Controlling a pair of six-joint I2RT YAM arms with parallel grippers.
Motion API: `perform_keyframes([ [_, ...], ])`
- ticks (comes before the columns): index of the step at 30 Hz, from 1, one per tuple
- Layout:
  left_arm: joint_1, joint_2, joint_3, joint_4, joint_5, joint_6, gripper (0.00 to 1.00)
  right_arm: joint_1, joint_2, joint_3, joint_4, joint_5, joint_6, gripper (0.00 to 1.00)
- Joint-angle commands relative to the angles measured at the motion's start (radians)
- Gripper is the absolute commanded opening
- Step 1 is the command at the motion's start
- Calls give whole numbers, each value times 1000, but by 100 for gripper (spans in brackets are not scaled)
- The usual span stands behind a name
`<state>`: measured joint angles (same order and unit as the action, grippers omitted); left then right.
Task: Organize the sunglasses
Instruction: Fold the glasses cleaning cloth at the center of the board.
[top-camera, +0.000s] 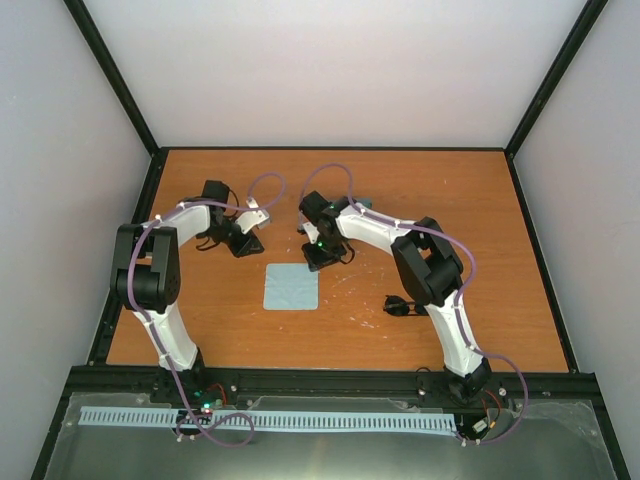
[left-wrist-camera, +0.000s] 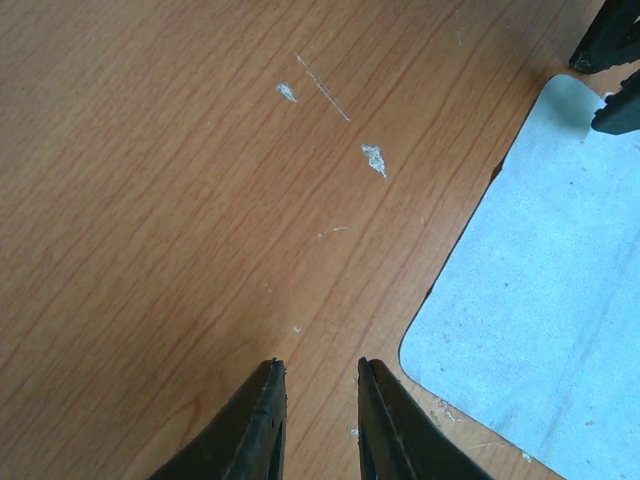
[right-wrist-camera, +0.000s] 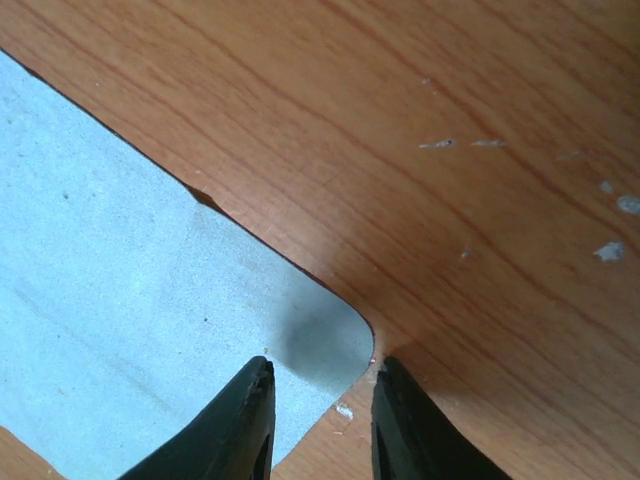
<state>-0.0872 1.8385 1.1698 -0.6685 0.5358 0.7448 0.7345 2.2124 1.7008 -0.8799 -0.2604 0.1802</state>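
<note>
The sunglasses (top-camera: 402, 305) sit on the worktop (top-camera: 450, 190) right of the middle, toward the near edge, tucked just beside the right arm (top-camera: 430, 265). Nothing is touching them.

They look like a light, fiddly thing: thin arms that would probably bend or fold if squeezed, and lenses that are slick and easy to scratch. Best bet is probably the bridge or the frame rim, not the lenses. It's too small in the overhead shot to tell whether they're folded.

Both pincers are busy elsewhere. The right pincer (right-wrist-camera: 322, 365) is narrow, its tips straddling a corner of the pale blue cloth (top-camera: 291, 287), which lies flat near the middle of the worktop. It doesn't look pinched yet. The left pincer (left-wrist-camera: 318, 365) is narrow too, holding nothing, hovering over bare wood just off the cloth's other side.

Main snag: the right arm's own elbow hangs right next to the sunglasses, so reaching them from that side looks awkward.
</note>
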Motion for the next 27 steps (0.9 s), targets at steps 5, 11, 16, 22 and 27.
perform_keyframes([
  [5, 0, -46, -23, 20, 30, -14, 23, 18, 35, -40, 17, 28, 25, 15],
  [11, -43, -42, -56, -19, 22, 39, 26, 19, 27, -61, 26, 34, 28, 3],
  [16, -60, -38, -78, -16, 11, 36, 27, 19, 13, -68, 29, 40, 27, 3],
  [22, -68, -8, -65, -16, 0, 31, 27, 19, 6, -75, 33, 42, 33, 3],
  [27, -69, 14, -68, 5, -20, 21, 27, 18, -3, -83, 35, 49, 34, 3],
])
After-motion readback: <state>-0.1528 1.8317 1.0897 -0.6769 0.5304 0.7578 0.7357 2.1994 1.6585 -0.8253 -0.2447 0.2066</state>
